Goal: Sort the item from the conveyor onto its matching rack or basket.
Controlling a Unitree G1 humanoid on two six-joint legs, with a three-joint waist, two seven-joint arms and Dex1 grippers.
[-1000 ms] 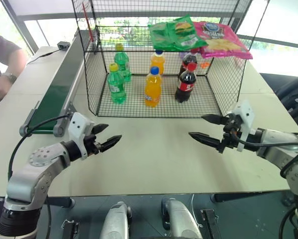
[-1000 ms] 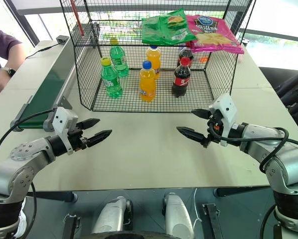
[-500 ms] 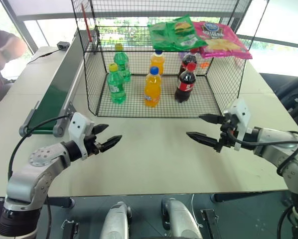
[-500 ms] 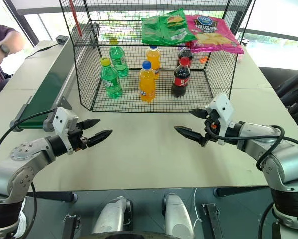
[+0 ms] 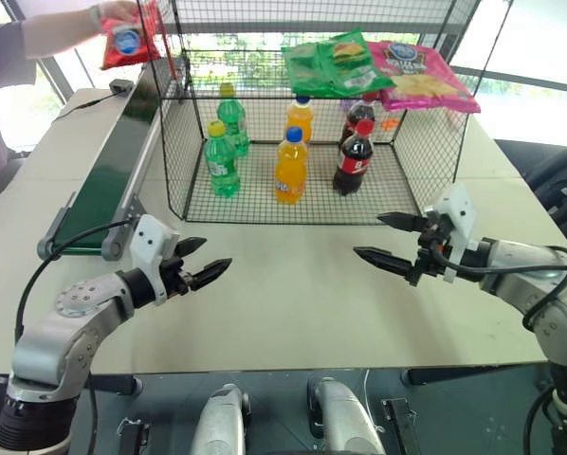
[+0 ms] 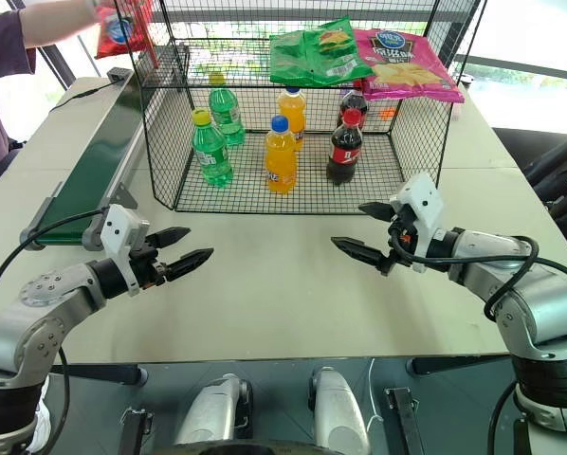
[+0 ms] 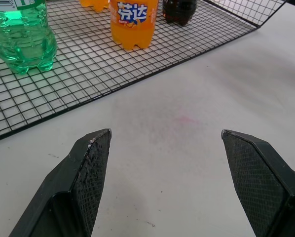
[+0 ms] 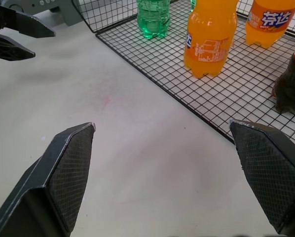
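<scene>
Red crinkly snack bag [image 5: 124, 40] in person's hand [image 5: 122, 10] above long dark green conveyor belt [image 5: 103, 190] — beside black wire-mesh cage [image 5: 407, 142]. Left gripper [image 5: 205, 259], right gripper [image 5: 390, 238] — fingers spread, empty, over white table [image 5: 293, 303].

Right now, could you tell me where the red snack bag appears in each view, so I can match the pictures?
Left eye view: red snack bag, top left, in a person's hand above the conveyor's far end.
Right eye view: top left, beside the cage's corner.
Left wrist view: not in it.
Right wrist view: not in it.
Shared landmark: black wire cage.
</scene>
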